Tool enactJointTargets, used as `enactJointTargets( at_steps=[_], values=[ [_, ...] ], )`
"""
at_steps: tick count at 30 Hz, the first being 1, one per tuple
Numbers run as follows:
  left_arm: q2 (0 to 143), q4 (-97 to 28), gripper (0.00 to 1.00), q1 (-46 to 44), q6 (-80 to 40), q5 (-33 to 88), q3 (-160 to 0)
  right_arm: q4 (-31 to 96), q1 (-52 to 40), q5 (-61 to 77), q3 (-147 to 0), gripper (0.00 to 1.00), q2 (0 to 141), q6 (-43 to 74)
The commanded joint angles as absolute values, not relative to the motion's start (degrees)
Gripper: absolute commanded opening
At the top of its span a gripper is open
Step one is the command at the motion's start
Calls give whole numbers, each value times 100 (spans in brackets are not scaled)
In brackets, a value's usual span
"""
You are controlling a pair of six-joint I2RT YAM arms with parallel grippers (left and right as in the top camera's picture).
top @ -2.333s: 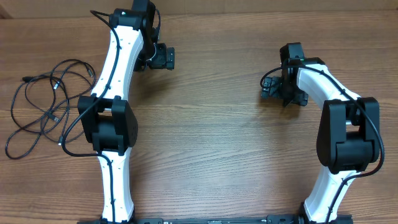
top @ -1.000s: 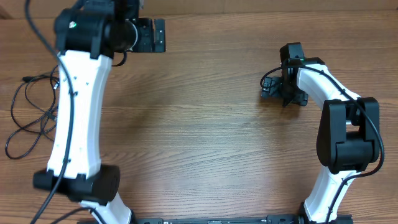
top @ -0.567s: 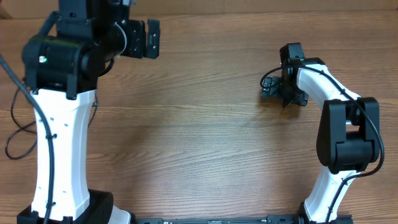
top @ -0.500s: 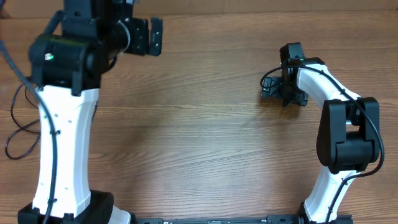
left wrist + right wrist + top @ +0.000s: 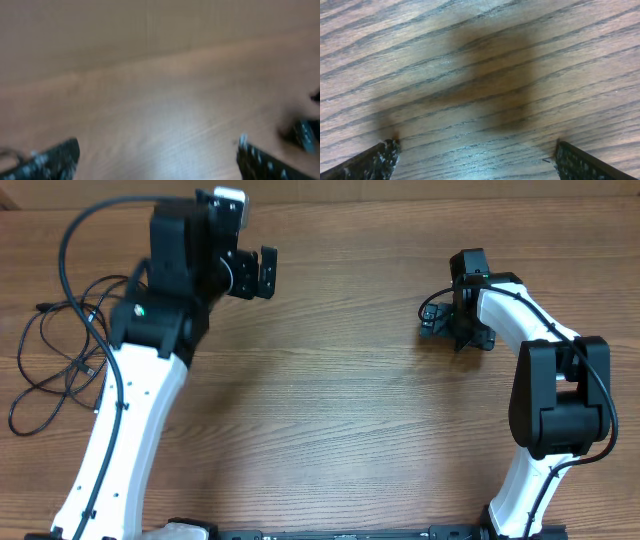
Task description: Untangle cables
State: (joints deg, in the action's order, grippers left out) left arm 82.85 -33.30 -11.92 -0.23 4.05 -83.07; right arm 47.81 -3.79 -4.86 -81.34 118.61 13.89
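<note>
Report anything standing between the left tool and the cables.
No separate object lies on the table between the left tool and the cables. Only the left arm's own wrist and forearm sit between them in the overhead view, overlapping the tangle's right edge.

Black cables (image 5: 72, 365) on wooden table (image 5: 340, 420)

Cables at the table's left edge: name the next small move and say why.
Probably swing the left gripper leftward and down over the cables: its jaws are open and empty, and it sits well right of the tangle.
</note>
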Motion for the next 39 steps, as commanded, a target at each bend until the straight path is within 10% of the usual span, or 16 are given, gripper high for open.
enactJointTargets(
  at_steps=[1, 11, 19, 39],
  values=[
    [7872, -2482, 100, -1214, -204, 456, -7094, 4812, -401, -639, -8064, 100, 11970, 1393],
    [6696, 2373, 100, -1103, -1072, 445, -2510, 4812, -401, -637, -8064, 100, 11970, 1393],
    [5822, 3931, 100, -541, -1763, 384, -521, 4812, -401, -637, -8064, 100, 11970, 1393],
    [3489, 1291, 100, -375, -1608, -23, -27, 4814, -401, -637, -8064, 100, 11970, 1393]
  ],
)
